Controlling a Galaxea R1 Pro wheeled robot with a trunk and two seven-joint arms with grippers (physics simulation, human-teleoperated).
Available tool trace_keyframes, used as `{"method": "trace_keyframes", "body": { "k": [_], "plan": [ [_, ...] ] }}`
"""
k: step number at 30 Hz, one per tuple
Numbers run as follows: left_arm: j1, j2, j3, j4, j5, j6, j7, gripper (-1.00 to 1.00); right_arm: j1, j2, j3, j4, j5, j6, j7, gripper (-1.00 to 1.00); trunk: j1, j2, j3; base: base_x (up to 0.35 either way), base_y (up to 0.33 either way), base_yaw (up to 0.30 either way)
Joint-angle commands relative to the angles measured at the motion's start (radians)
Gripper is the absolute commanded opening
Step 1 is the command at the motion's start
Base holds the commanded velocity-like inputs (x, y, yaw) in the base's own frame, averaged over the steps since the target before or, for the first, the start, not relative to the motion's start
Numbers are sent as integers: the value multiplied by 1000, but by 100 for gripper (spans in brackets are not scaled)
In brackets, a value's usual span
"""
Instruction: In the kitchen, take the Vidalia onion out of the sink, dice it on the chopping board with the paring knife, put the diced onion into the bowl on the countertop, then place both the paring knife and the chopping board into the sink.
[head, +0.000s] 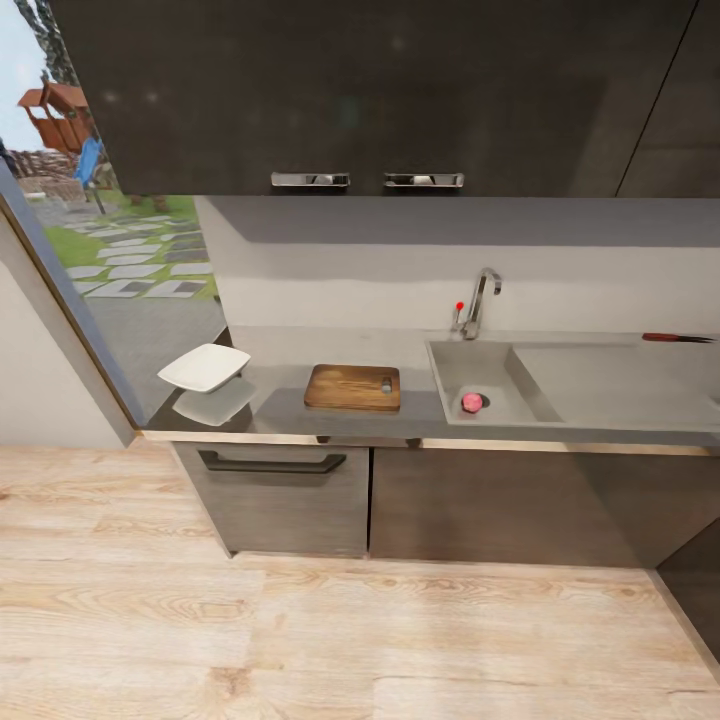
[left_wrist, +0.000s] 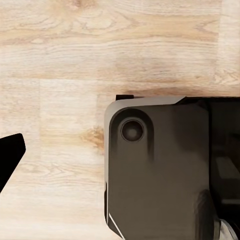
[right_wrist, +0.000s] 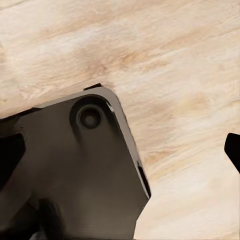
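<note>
Where wood floor ends, grey countertop runs.

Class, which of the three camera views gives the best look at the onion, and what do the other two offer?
The head view: the onion lies in plain sight in the sink, next to the drain. Both wrist views look down at the wooden floor and the robot's dark base, so they tell nothing about it.

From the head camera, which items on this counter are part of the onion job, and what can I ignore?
For the job:
Vidalia onion, in the sink
chopping board
paring knife, at the drainboard's far edge
bowl
countertop

Ignore:
tap
upper cabinets
lower cabinet drawer
window
wooden floor
</note>
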Motion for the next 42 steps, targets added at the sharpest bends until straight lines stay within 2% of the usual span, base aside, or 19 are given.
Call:
{"method": "trace_keyframes", "body": {
  "k": [1,2,3,4,5,6,7,8,9,10,11,15,18,42],
  "plan": [
    [-1,0,0,1,1,-3,0,100,-1,0,-23,0,69,-2,0,100,0,-2,-2,0,0,0],
    [-1,0,0,1,1,-3,0,100,-1,0,-49,0,114,-2,0,100,0,-2,-2,0,0,0],
    [-1,0,0,1,1,-3,0,100,-1,1,-123,-1,214,-2,0,100,0,-2,-2,0,0,0],
    [-1,0,0,1,0,-3,0,100,-1,3,-221,-1,321,-2,0,100,0,-2,-2,0,0,0],
    [-1,0,0,1,0,-3,0,100,-1,3,-275,-2,375,-2,0,100,0,-2,-2,0,0,0],
    [-1,0,0,1,1,-3,0,100,-1,4,-384,-3,481,-2,0,100,0,-2,-2,0,0,0],
    [-1,0,0,1,0,-3,0,100,-1,4,-436,-3,532,-2,0,100,0,-2,-2,0,0,0],
    [-1,0,0,1,0,-3,0,100,-1,4,-528,-3,627,-2,0,100,0,-2,-2,0,0,0],
    [-1,0,0,1,0,-4,0,100,-1,4,-566,-3,669,-2,0,100,0,-2,-2,0,0,0],
    [-1,0,0,1,1,-4,0,100,-1,4,-622,-4,740,-3,0,100,0,-2,-2,0,0,0],
    [-1,0,0,1,0,-4,0,100,-1,4,-658,-4,788,-4,0,100,0,-2,-2,0,0,0],
    [-1,0,0,1,0,-4,0,100,-1,5,-705,-4,850,-4,0,100,0,-2,-2,0,0,0],
    [-1,0,0,1,0,-4,0,100,-1,6,-716,-3,867,-6,0,100,0,-2,-2,0,0,0],
    [-1,0,-1,1,-1,-4,0,100,-1,16,-725,-2,875,-9,3,100,0,-2,-2,0,0,0]
  ]
}}
